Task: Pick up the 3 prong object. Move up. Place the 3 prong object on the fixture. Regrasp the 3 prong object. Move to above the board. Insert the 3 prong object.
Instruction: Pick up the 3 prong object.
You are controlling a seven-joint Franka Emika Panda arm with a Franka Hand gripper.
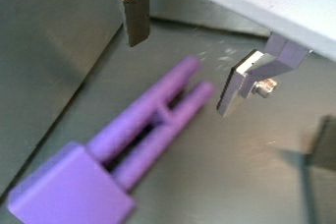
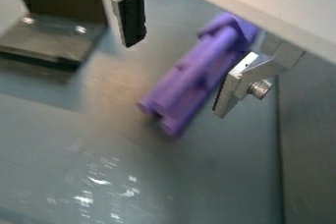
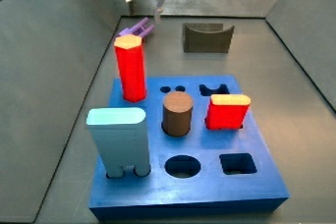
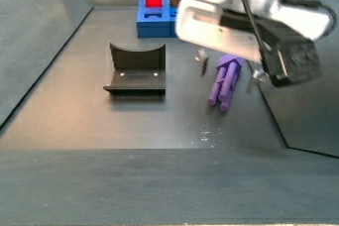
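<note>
The gripper (image 1: 184,66), hanging over the floor (image 2: 79,169), is showing flat brushed-silver metal fingers (image 2: 243,83) with matt dark pads, while the 3 prong object (image 1: 125,149) is looking like smooth matt purple plastic on faintly glossy grey.

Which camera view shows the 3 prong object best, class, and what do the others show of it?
A wrist view: the 3 prong object lies full-length under the open gripper. The other wrist view crops it; side views show it small, partly hidden.
</note>
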